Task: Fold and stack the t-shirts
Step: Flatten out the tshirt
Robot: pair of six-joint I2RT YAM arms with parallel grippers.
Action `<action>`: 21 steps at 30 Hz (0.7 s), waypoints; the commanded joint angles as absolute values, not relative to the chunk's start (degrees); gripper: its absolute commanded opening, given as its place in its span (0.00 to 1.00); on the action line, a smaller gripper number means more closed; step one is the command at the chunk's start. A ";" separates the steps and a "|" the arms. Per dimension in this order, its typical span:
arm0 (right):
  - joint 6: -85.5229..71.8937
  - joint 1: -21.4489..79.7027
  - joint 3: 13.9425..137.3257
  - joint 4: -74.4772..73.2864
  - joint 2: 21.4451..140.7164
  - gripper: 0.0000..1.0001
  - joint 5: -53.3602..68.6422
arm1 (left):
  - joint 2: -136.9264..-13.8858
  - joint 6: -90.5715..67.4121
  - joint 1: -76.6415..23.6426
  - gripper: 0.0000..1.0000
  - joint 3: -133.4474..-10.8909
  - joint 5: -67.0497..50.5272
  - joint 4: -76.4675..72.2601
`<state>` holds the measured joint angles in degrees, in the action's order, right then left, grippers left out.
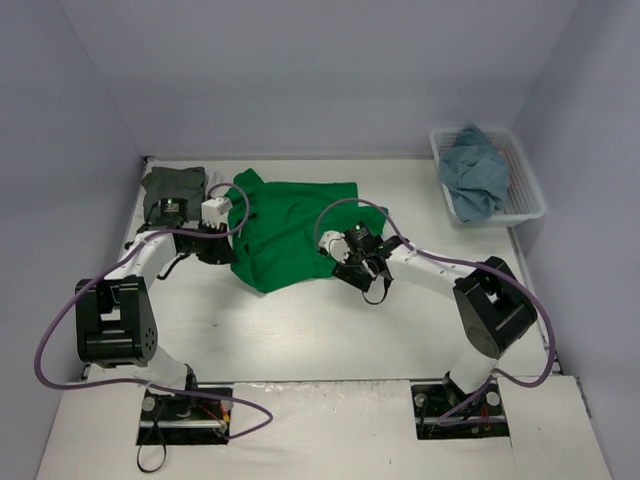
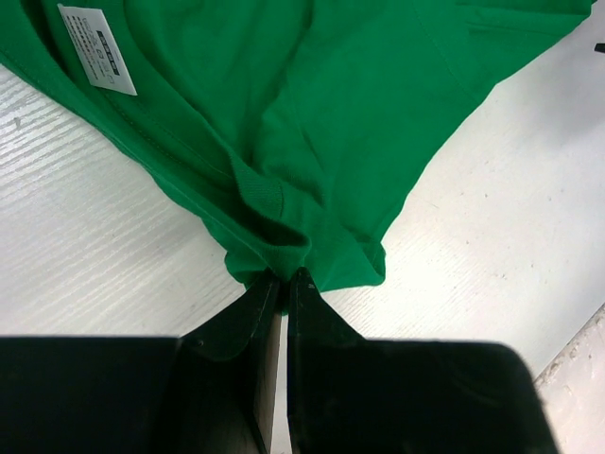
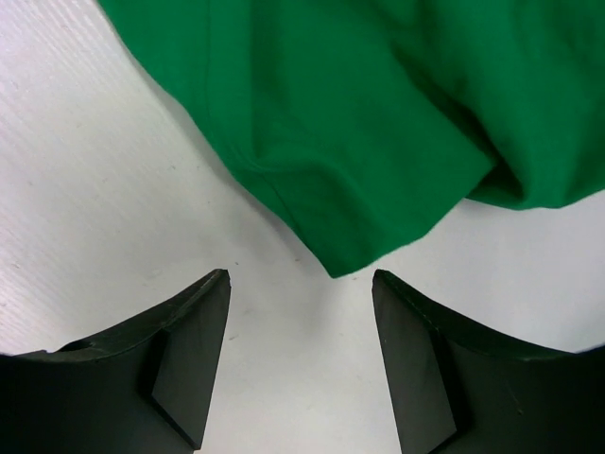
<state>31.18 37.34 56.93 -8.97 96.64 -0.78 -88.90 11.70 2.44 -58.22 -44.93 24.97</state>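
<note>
Green shirt [image 1: 295, 225]: it lies rumpled and only partly spread on the white bench [image 1: 300, 330], left of centre, between my two arms.
Left pincer [image 2: 283, 282]: it is clamped on the near left edge of the green shirt, fingers together with a fold of cloth pinched between them. A white neck label [image 2: 97, 47] shows further up the cloth.
Right pincer [image 3: 301, 284]: its fingers are apart and hold nothing. It hangs low over bare bench.
Key relation: a loose corner of the green shirt points straight at the gap between my right fingers, just ahead of them and not touching. My right arm is the nearer one to that corner.
Long axis: the cloth runs roughly crosswise from my left grip to the right-hand corner, but it is too bunched to be sure.
My judgement: a short forward reach and a pinch would give me both ends to pull the shirt flat.
Olive-grey shirt [image 1: 172, 188]: it sits in the far left corner, just behind my left wrist.
Blue shirt [image 1: 475, 175]: it is heaped in the white basket [image 1: 528, 200] at far right, well apart.
Obstructions: nothing lies between my right pincer and the corner.
</note>
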 commanded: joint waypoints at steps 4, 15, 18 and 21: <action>33.22 37.71 56.16 -4.84 92.81 0.59 -3.60 | -86.84 11.95 2.90 0.00 -59.68 -45.88 22.59; 33.57 37.71 55.37 -2.02 97.73 0.47 -2.55 | -86.04 12.04 2.90 0.00 -59.06 -45.18 22.06; 33.84 37.62 55.11 -1.23 98.70 0.37 -3.51 | -86.04 12.13 2.90 0.00 -58.89 -45.26 22.15; 34.19 37.62 55.11 -1.14 98.97 0.14 -4.57 | -86.22 12.22 2.90 0.00 -58.71 -45.09 21.97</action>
